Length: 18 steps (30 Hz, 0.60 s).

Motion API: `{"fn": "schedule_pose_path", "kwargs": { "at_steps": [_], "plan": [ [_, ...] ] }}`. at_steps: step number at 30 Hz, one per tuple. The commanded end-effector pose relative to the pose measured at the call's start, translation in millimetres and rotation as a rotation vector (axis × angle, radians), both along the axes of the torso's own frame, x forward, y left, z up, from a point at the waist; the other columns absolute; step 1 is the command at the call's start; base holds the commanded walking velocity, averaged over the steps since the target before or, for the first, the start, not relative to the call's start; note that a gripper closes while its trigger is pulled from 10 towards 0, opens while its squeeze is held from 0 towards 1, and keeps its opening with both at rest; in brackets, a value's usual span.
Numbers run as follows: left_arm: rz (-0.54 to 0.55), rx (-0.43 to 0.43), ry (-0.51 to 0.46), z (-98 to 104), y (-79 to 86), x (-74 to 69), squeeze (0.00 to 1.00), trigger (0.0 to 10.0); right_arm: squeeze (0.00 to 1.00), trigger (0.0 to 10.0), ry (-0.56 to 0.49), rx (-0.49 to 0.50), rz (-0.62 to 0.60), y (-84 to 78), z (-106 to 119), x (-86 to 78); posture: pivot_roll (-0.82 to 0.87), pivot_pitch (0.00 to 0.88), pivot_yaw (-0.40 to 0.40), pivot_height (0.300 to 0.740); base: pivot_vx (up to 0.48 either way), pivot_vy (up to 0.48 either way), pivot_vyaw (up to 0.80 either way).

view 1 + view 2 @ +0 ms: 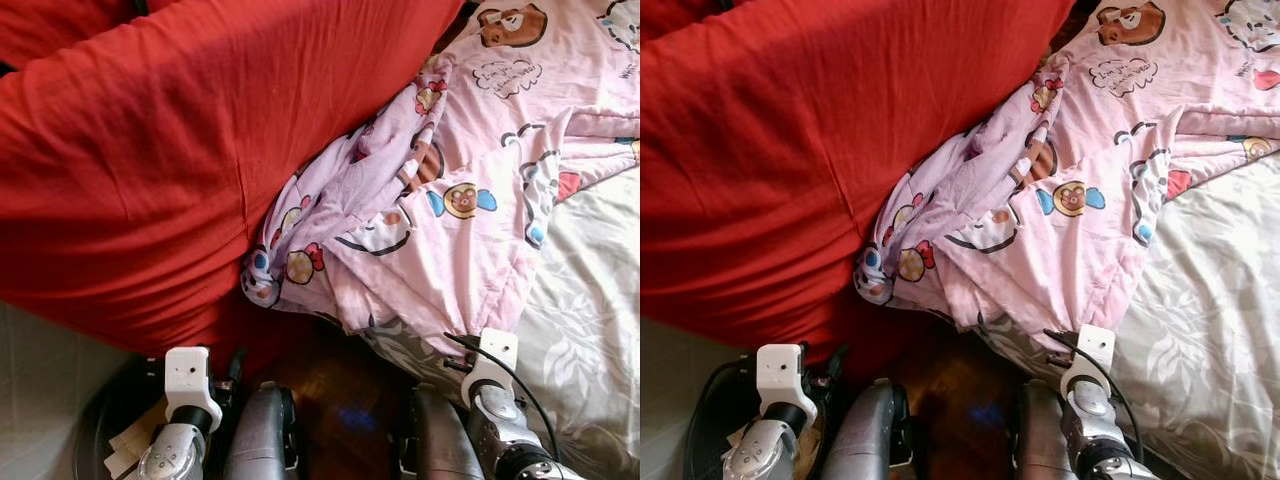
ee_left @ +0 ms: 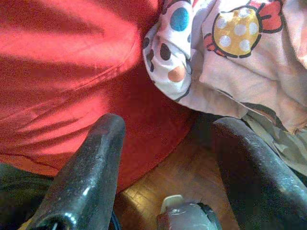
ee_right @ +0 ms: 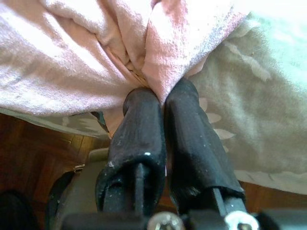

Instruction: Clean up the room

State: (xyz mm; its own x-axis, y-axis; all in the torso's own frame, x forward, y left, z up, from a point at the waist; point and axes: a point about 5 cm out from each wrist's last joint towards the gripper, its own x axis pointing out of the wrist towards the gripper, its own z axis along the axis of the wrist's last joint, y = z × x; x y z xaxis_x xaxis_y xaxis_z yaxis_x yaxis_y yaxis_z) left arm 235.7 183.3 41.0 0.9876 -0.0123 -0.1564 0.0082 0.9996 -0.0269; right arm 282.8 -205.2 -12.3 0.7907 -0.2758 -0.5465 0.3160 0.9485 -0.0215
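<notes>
Right tool (image 3: 163, 103) on 1 pink blanket (image 1: 470, 200)

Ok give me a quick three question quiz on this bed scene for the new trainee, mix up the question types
1. True or false: the right gripper is shut on the pink blanket.
2. The left gripper is: A) shut on the red cloth B) open and holding nothing C) shut on the blanket
3. What is to the robot's left of the pink blanket?

Key
1. True; its fingers pinch a fold at the blanket's edge.
2. B
3. The red cloth.
</notes>
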Motion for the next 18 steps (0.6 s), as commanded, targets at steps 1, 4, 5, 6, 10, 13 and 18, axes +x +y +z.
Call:
{"fn": "schedule_pose_path", "kwargs": {
  "at_steps": [1,4,5,6,10,13,18],
  "plan": [
    [0.035,0.004,0.050,-13,7.6,-8.8,0.00,10.0,0.00,0.0,0.012,0.015,0.024,5.2,-8,-8.1,0.06,0.240,0.063,0.639,0.000,0.000,0.00],
    [0.049,0.003,0.071,-21,9.6,-8.3,0.00,10.0,0.00,0.0,-0.026,0.024,0.040,4.7,-7,-9.7,0.04,0.217,0.055,0.639,0.000,0.000,0.00],
    [0.058,0.002,0.088,-27,10.6,-8.5,0.00,10.0,0.00,0.0,-0.054,0.033,0.045,3.5,-7,-11.7,0.02,0.201,0.048,0.639,0.000,0.000,0.00],
    [0.060,0.002,0.093,-28,10.9,-8.9,0.00,10.0,0.00,1.2,-0.072,0.038,0.047,3.1,-7,-12.2,0.02,0.199,0.046,0.639,0.000,0.000,0.00],
    [0.083,-0.003,0.137,-40,13.6,-12.8,0.00,10.0,0.00,10.0,-0.150,0.054,0.048,0.2,-5,-16.3,0.00,0.180,0.037,0.639,0.000,0.000,0.00],
    [0.102,-0.006,0.177,-51,16.8,-17.4,0.00,10.0,0.00,10.0,-0.194,0.040,0.078,0.7,-3,-19.3,-0.01,0.173,0.033,0.648,0.000,0.000,0.00],
    [0.138,-0.028,0.219,-61,22.0,-21.1,0.00,10.0,0.00,10.0,-0.196,0.035,0.097,0.9,-4,-20.8,-0.02,0.159,0.024,0.678,0.000,0.000,0.00]
  ]
}}
